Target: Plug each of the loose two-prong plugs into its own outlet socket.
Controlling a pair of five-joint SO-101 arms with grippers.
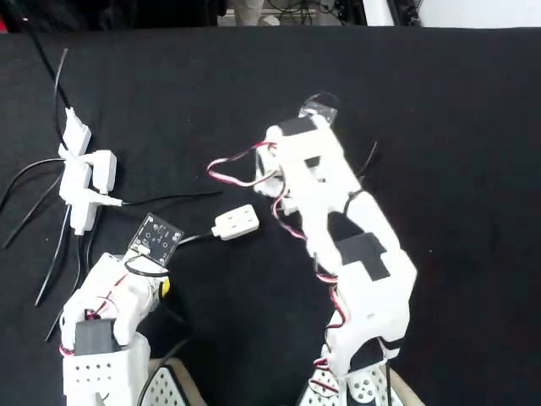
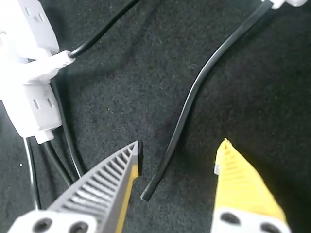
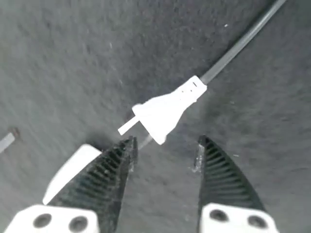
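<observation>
Rt pincer (image 3: pixel 165 146) spread — plug (image 3: pixel 165 111) just beyond tips.

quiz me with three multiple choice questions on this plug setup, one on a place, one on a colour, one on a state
1. In the high view, where does the lone white rectangular outlet block on its black cable lie?
A. between the left arm and the right arm
B. at the far right edge
C. on top of an arm

2. What colours are the two fingers of the left hand?
A. both black
B. one grey, one yellow
C. both white

3. What state is the white two-prong plug in?
A. pushed into a socket
B. gripped and lifted
C. loose on the black cloth

Answers:
1 A, the block sits on the cloth between the arms.
2 B, the left wrist view shows a grey finger and a yellow finger.
3 C, its prongs are bare, just ahead of the open right hand.
</observation>
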